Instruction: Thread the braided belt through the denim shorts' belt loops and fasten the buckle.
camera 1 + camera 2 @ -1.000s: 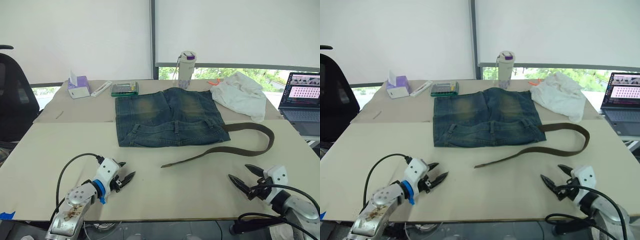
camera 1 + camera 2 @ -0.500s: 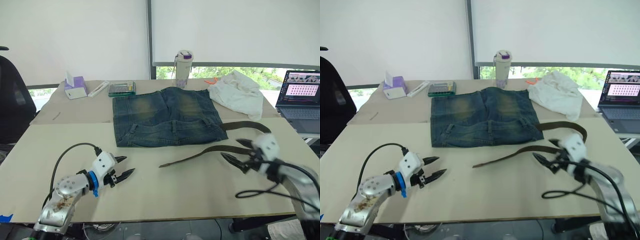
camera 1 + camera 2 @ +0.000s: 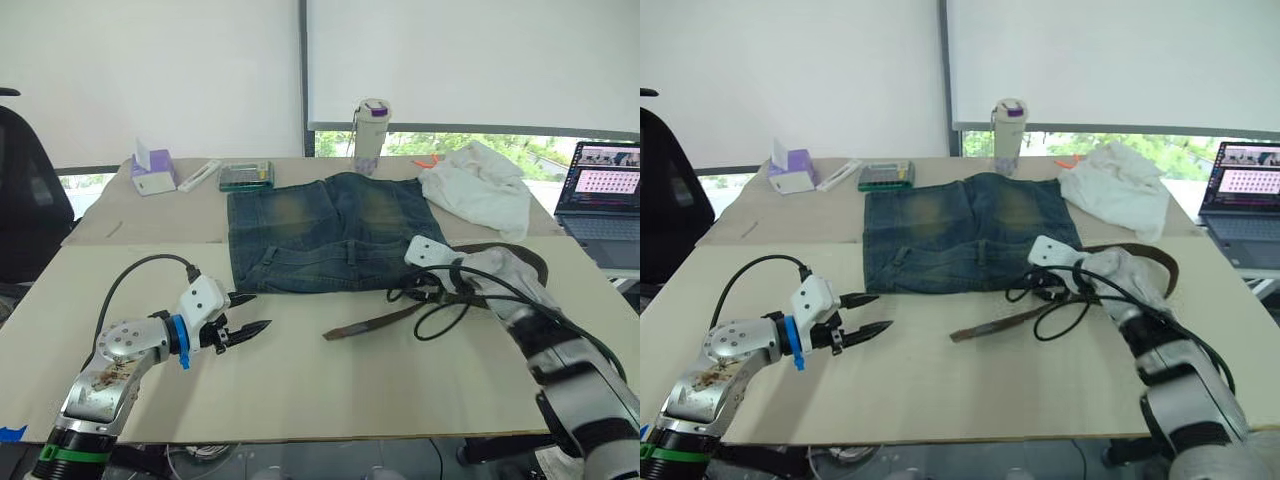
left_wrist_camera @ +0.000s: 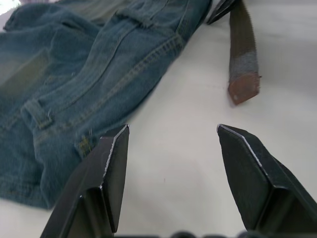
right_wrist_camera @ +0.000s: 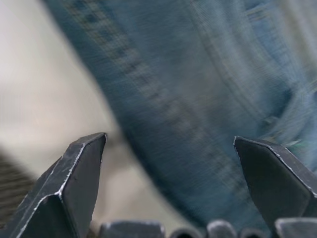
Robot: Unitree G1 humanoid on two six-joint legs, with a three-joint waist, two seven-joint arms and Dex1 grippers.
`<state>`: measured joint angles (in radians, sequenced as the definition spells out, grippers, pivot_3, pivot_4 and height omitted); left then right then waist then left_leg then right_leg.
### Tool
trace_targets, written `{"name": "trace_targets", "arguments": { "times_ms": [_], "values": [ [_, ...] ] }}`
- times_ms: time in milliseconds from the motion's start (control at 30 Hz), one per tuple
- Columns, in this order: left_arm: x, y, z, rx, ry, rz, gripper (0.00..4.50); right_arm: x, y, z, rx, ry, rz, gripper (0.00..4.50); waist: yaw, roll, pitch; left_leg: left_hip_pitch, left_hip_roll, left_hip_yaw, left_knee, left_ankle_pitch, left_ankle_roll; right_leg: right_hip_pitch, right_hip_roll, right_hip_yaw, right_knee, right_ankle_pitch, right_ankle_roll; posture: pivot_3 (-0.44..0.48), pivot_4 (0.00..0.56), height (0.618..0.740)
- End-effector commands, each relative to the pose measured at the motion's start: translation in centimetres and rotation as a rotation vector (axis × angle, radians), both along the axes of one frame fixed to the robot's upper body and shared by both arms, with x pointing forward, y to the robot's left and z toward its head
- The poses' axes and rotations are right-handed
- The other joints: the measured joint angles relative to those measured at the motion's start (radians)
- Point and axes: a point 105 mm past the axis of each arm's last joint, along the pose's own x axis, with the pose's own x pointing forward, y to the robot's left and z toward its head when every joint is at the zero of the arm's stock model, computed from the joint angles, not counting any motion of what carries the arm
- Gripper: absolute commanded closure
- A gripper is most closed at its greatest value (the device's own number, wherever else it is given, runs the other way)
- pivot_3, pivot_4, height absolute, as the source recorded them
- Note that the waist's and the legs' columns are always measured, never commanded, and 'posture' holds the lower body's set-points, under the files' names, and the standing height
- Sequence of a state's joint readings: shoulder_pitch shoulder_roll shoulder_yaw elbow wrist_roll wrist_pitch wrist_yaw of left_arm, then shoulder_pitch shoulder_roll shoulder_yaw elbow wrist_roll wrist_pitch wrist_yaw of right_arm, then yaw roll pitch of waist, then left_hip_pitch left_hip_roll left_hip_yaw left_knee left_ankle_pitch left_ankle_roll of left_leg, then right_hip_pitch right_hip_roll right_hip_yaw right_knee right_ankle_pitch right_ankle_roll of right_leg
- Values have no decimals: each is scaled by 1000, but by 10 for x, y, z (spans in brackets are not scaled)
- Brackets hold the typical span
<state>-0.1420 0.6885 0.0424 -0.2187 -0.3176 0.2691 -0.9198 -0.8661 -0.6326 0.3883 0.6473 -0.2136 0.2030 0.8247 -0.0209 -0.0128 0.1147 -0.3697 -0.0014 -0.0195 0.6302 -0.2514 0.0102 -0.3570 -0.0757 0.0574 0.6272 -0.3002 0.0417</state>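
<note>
Denim shorts (image 3: 335, 233) lie flat mid-bench toward the far edge, waistband facing me, legs pointing at the window. One of the belt loops (image 3: 353, 253) sits at the middle of the waistband, another near its right corner under my right wrist.

Braided belt (image 3: 400, 314) starts at the shorts' right waistband corner, loops out toward the bench's right edge and runs back as a diagonal strap; its free tip (image 3: 330, 334) lies on bare bench just in front of the waistband. Buckle: can't make it out.

My right gripper (image 3: 400, 291) is over the waistband's right end, right where the belt passes the denim. In the right wrist view my two fingers (image 5: 74, 173) are spread wide, blue denim between and beyond them, nothing pinched. Can't tell if the tips touch cloth or belt.

My left gripper (image 3: 252, 313) is over bare bench near the front-left, a little in front of the shorts' left waistband corner. Fingers (image 4: 106, 171) partly open, nothing in them, only benchtop between. In the left wrist view the waistband edge is just beyond the one finger and the belt tip is ahead past the other, both apart from me.

Along the far edge: white cloth (image 3: 480, 185) at far right beside the shorts, bottle (image 3: 371, 125) behind them, calculator (image 3: 247, 176) and tissue box (image 3: 155, 172) to the far left. Laptop (image 3: 605, 190) off the right edge.
</note>
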Motion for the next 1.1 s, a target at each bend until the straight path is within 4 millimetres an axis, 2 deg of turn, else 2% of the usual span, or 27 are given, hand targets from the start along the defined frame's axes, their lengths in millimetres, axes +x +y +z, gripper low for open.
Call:
{"name": "trace_targets", "arguments": {
  "times_ms": [33,100,133,200,300,367,500,700,867,933,1000,1067,1100],
  "values": [
    [-2,0,13,3,-41,2,1468,4,-5,-4,-21,-7,3,1212,-1,0,0,0,0,0,0,0,0,0,0,0,0,0,0,0,150,740],
    [-3,1,13,4,-37,8,1468,6,1,-1,9,-23,27,1945,-2,0,0,0,0,0,0,0,0,0,0,0,1,0,0,0,150,740],
    [-3,1,13,4,-36,10,1468,6,4,0,20,-27,38,2167,-3,0,0,0,0,0,0,0,0,0,0,0,1,0,0,0,150,740],
    [-3,1,13,3,-34,14,1468,5,8,1,51,-28,53,2954,-4,0,0,0,0,0,0,0,0,0,-1,0,1,0,0,0,150,740],
    [-3,-1,13,3,-33,13,1468,-2,8,0,50,-16,82,4003,-8,0,0,0,0,0,0,0,0,-1,-1,0,2,0,0,0,150,740],
    [-3,-3,12,5,-31,5,1468,-10,4,-2,48,9,107,4457,-5,0,0,0,0,-1,-1,0,0,-1,-1,0,2,0,0,0,150,740],
    [-4,-4,12,13,-27,-8,1468,-38,-8,-5,29,96,158,4457,10,1,0,-2,0,-2,-1,0,0,-1,-1,-1,2,0,0,0,150,740],
    [-6,-9,10,19,-11,-30,1468,-99,-21,-7,41,269,203,4457,31,1,0,-5,0,-5,-1,0,0,-1,-2,-4,-1,0,0,0,150,740],
    [-9,-11,10,24,0,-44,1468,-132,-35,-9,5,353,189,4457,30,2,1,-4,0,-5,0,0,0,-1,-3,-3,-2,0,0,0,150,740],
    [-10,-12,8,30,5,-53,1468,-130,-37,-5,13,312,169,4457,30,2,1,-4,0,-5,0,0,0,-1,-3,-3,-3,0,0,0,150,740],
    [-12,-15,6,33,12,-68,1468,-120,-39,1,9,220,158,4457,26,2,1,-4,0,-5,0,0,0,-1,-2,-3,-3,0,0,0,150,740],
    [-12,-17,6,35,13,-77,1468,-108,-37,11,20,106,153,3641,21,1,1,-4,0,-4,0,0,0,-1,-2,-2,-2,0,0,0,150,740],
    [-12,-18,6,34,15,-82,1468,-113,-38,14,42,128,156,3295,19,2,1,-4,0,-4,0,0,0,-1,-2,-2,-2,0,0,0,150,740]
  ]
}}
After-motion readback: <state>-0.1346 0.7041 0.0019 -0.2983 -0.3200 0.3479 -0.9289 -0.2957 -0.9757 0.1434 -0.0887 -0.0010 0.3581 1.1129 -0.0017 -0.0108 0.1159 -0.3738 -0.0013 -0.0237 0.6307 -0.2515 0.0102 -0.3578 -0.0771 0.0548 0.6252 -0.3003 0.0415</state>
